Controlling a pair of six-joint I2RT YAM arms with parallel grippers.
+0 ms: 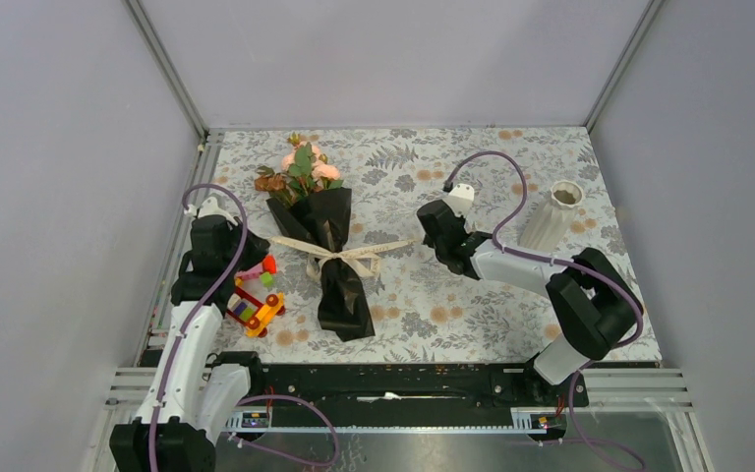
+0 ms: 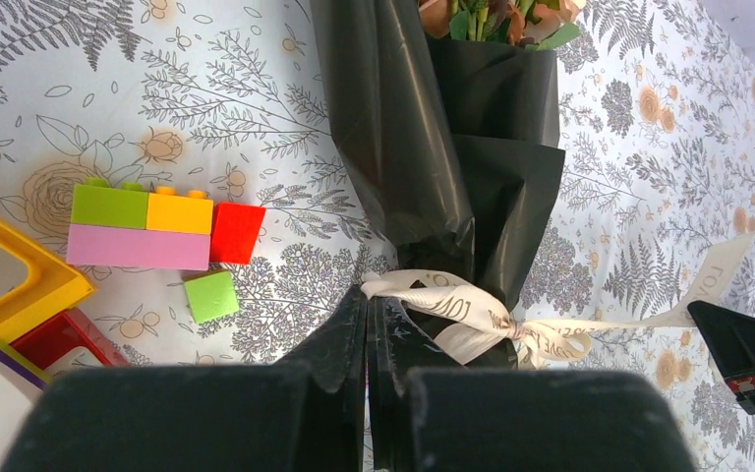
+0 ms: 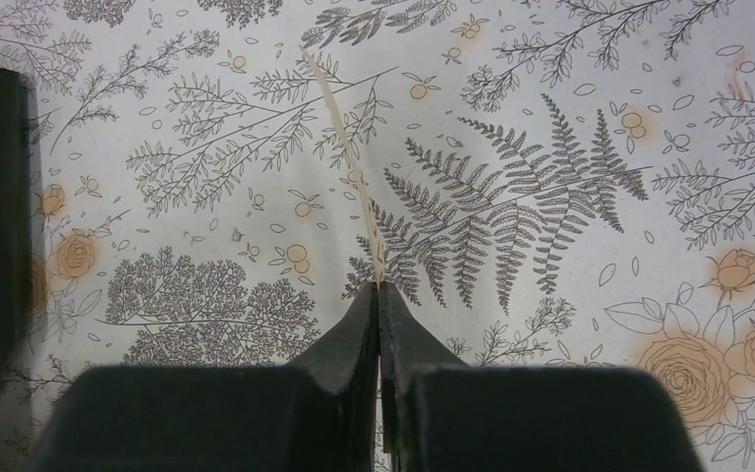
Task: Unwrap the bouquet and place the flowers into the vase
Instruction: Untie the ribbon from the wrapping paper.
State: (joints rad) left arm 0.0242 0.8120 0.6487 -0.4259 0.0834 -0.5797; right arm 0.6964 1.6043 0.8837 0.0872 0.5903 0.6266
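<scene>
Glossy black paper-cone bouquet (image 1: 339, 285): left hand (image 2: 369, 300) and right hand (image 3: 378, 290) each clamped on one tail of its cream ribbon (image 1: 354, 258).

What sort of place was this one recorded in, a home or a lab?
Most likely a lab test cell, not a home: plain grey wall panels on metal frame posts enclose the table, and the left arm and right arm are bolted to a rail at its near edge.

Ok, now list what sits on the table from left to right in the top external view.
Toy-block car → bouquet → vase. The cream ribbon stretches across the bouquet, so it is left out.
</scene>
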